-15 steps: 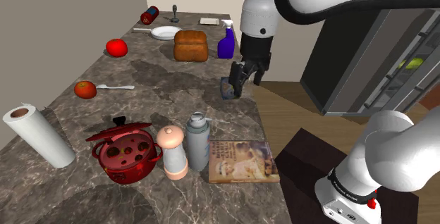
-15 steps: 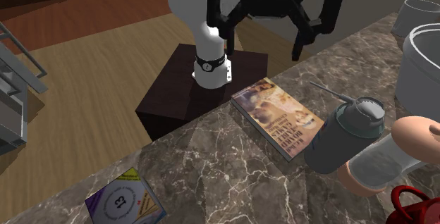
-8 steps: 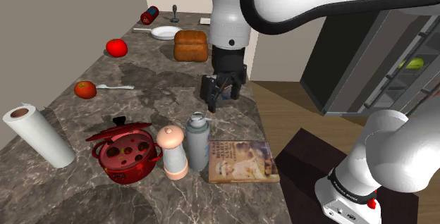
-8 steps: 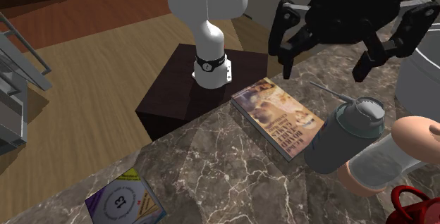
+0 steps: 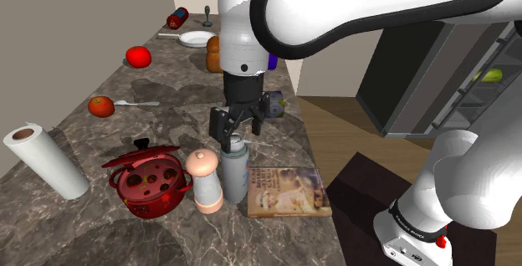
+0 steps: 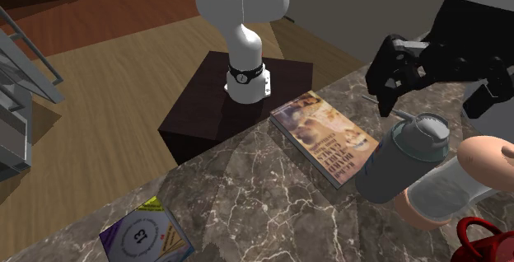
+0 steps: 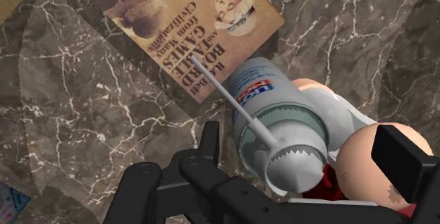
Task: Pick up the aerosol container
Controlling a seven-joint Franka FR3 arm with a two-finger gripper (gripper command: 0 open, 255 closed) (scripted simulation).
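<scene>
The aerosol container [image 5: 234,172] is a grey-blue can with a thin straw nozzle. It stands upright on the marble counter [image 5: 180,97], between a pinkish grinder [image 5: 205,181] and a book [image 5: 286,191]. My gripper [image 5: 234,133] hangs open just above the can's cap, pointing down. In the second exterior view the can [image 6: 402,161] sits below the gripper [image 6: 435,102], one finger on either side of the cap. From the wrist, the can [image 7: 278,120] lies between the spread fingers [image 7: 209,148] of the gripper [image 7: 303,166], and neither finger touches it.
A red pot [image 5: 149,181] and a paper towel roll [image 5: 46,160] stand at the shoulder view's left of the grinder. A small printed box [image 5: 276,104] lies near the counter's right edge. Two red fruits [image 5: 101,105], a plate [image 5: 197,38] and bread sit further back.
The gripper has travelled from beside the small box toward the shoulder view's lower left and come over the can's cap. It has stayed open. Nothing on the counter has moved.
</scene>
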